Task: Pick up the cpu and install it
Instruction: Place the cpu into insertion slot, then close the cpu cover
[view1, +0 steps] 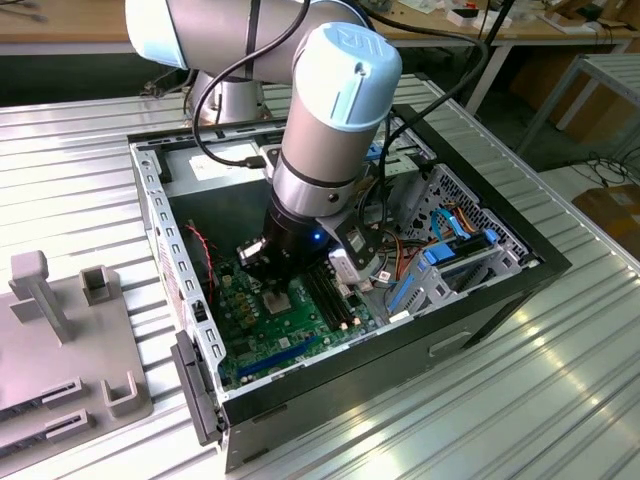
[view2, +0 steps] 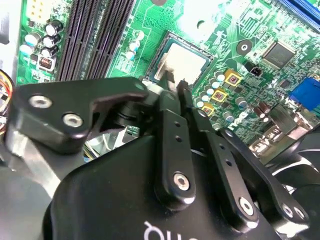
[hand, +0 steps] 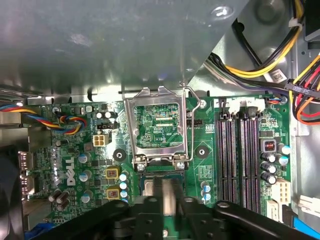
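The cpu (view2: 184, 62) lay flat in the black socket (view2: 161, 52) on the green board (view2: 235, 25), straight below the gripper (view2: 181, 90), touching or nearly; square, no long side to mind; grip clasped or slack: could not tell; socket's metal cover (hand: 157, 125) stood raised, clear of it.

Stock on view: 1 robot arm (view1: 330, 90) with 1 gripper (view1: 278, 290), 1 open computer case (view1: 158, 200), 1 green board (view1: 260, 335), 1 cpu (view2: 182, 62), 1 raised metal cover (hand: 132, 130), 4 black memory slots (hand: 240, 160), 3 yellow square components (view2: 231, 77).
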